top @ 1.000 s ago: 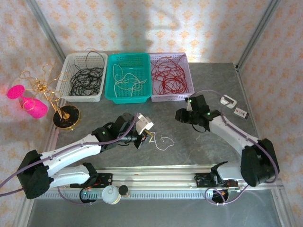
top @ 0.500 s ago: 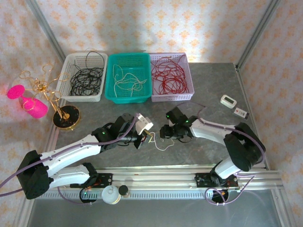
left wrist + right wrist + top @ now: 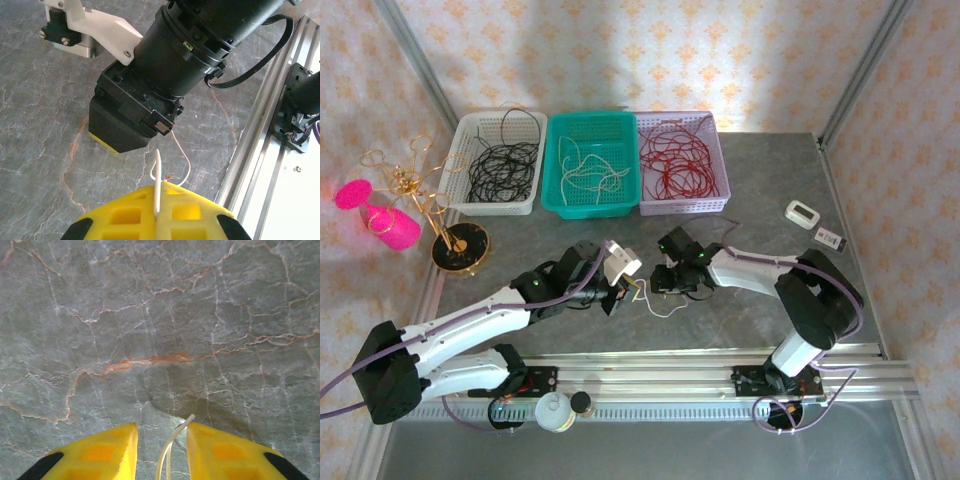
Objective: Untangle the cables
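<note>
Your left pincer [image 3: 158,207] is clamped on the white cable [image 3: 157,172], which lies on the grey marbled table [image 3: 750,320] just in front of the teal basket [image 3: 590,211]. Your right pincer [image 3: 161,440], fingers apart, straddles a loose end of it. Left of the teal basket, black cables [image 3: 505,165] sit in a white basket [image 3: 485,208]; right of it, red cables [image 3: 680,165] in a lilac basket [image 3: 685,208].

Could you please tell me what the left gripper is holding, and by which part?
The left gripper is shut on the white cable, pinching it near one end, whose short tip pokes out beyond the grip.
</note>
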Robot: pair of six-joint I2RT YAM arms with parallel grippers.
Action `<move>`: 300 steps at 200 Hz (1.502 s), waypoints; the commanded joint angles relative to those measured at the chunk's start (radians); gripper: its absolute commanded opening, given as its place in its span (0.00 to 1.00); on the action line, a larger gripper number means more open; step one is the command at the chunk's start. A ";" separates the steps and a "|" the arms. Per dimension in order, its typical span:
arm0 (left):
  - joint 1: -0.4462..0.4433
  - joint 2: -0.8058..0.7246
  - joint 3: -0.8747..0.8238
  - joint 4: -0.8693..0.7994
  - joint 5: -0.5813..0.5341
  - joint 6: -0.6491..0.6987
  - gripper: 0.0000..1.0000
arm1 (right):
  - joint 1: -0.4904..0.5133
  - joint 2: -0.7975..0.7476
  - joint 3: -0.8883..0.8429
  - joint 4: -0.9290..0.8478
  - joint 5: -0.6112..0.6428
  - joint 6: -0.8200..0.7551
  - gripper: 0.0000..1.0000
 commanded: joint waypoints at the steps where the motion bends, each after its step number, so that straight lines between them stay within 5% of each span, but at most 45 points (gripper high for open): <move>1: -0.005 -0.022 -0.014 0.012 -0.018 0.017 0.00 | 0.008 0.004 0.027 -0.028 0.024 -0.012 0.32; 65: -0.006 -0.036 -0.022 0.015 -0.036 0.009 0.00 | 0.008 -0.014 0.062 -0.074 0.038 -0.034 0.00; 105: -0.006 -0.064 -0.088 0.088 -0.055 -0.075 0.00 | -0.040 -0.119 0.193 -0.135 0.143 -0.054 0.00; 158: -0.005 -0.117 -0.214 0.232 -0.180 -0.216 0.00 | -0.322 -0.242 0.533 -0.127 0.195 -0.108 0.00; 180: -0.004 -0.099 -0.248 0.257 -0.272 -0.250 0.00 | -0.445 -0.211 0.703 -0.125 0.139 -0.107 0.00; 207: -0.004 -0.079 -0.287 0.265 -0.529 -0.336 0.00 | -0.583 -0.152 0.864 -0.105 -0.090 -0.027 0.00; 224: -0.005 -0.070 -0.313 0.283 -0.649 -0.381 0.00 | -0.619 -0.111 0.956 -0.135 -0.126 -0.032 0.00; 273: -0.004 -0.096 -0.335 0.382 -0.645 -0.335 0.00 | -0.624 -0.070 1.045 -0.165 -0.068 -0.213 0.00; 300: -0.004 -0.117 -0.336 0.391 -0.606 -0.285 0.00 | -0.624 -0.148 0.905 -0.011 0.258 -0.238 0.00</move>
